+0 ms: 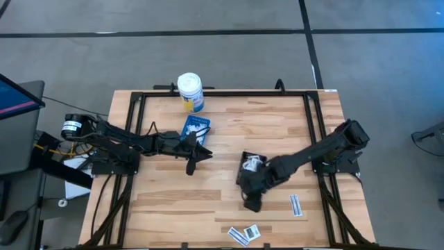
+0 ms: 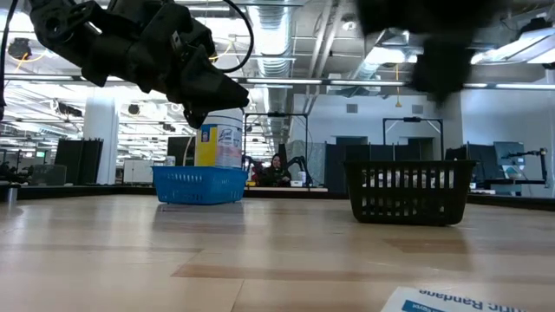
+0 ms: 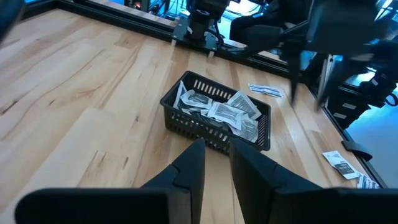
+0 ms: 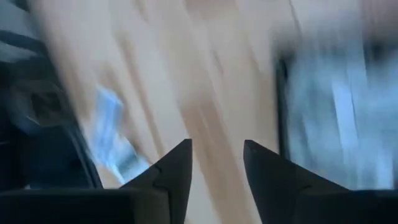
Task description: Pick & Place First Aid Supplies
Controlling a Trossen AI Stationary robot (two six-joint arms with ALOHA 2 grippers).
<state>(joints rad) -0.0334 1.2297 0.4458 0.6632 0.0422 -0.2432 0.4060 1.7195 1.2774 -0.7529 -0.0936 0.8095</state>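
The first aid supplies are small white paper packets. Several lie in a black tray [image 1: 251, 167] at mid-table, also in the left wrist view as the black tray [image 3: 217, 118]. A strip packet [image 1: 296, 205] and two more packets [image 1: 243, 234] lie flat on the wood near the front right. My right gripper [image 1: 251, 203] hovers open just near of the black tray, pointing steeply down, with nothing between its fingers [image 4: 174, 171]. My left gripper [image 1: 205, 154] hangs open above the table beside the blue tray [image 1: 195, 128], pointing toward the black tray, its fingers [image 3: 189, 171] empty.
A white bottle with a yellow label [image 1: 190, 90] stands at the far edge behind the blue tray. A black frame [image 1: 222, 92] runs round the table. Bare wood lies between the two trays and along the near left.
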